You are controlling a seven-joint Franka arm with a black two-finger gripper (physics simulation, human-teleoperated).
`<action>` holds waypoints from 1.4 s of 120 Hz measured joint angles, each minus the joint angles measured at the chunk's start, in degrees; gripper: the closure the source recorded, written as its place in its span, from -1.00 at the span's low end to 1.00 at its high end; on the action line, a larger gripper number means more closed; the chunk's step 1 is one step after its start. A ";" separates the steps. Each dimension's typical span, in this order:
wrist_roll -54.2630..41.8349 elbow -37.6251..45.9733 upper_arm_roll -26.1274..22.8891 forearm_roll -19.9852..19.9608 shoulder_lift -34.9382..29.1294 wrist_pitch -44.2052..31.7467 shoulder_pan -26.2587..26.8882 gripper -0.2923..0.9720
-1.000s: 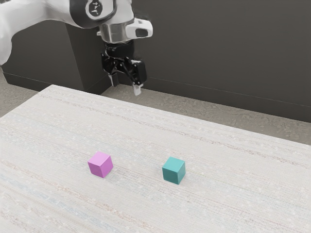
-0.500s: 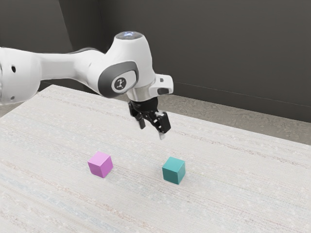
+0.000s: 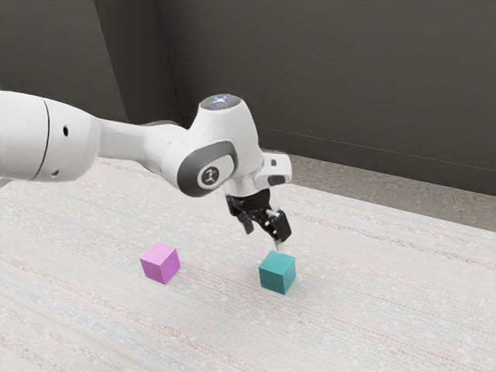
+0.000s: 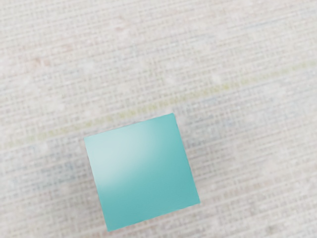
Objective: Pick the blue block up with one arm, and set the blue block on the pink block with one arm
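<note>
The blue block (image 3: 277, 272), a teal cube, rests on the table to the exterior view's right of the pink block (image 3: 160, 262). My gripper (image 3: 265, 236) hangs just above the blue block's top, pointing down, open, with nothing between its fingers. In the wrist view the blue block (image 4: 141, 171) lies directly under my hand, its top face nearly lined up with the table's grain. The pink block sits apart from it, roughly two block widths away.
Both cubes lie on a pale woven-textured table (image 3: 387, 310). A dark wall (image 3: 349, 77) and a grey floor strip (image 3: 403, 190) run behind the table's far edge. My white arm (image 3: 116, 147) comes in from the exterior view's left.
My arm has swung down and toward the exterior view's right, from high near the table's far edge to just above the blue block. Neither block has moved.
</note>
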State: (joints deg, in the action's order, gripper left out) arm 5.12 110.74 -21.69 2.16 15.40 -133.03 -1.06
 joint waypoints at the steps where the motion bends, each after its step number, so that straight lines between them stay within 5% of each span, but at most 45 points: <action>1: 0.01 0.00 0.00 0.00 0.14 -0.15 0.00 -0.54; 168: 1.29 -3.39 0.66 0.36 12.90 -5.21 -0.09 -0.53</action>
State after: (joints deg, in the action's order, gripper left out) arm 6.41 107.36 -21.03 2.52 28.30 -138.24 -1.15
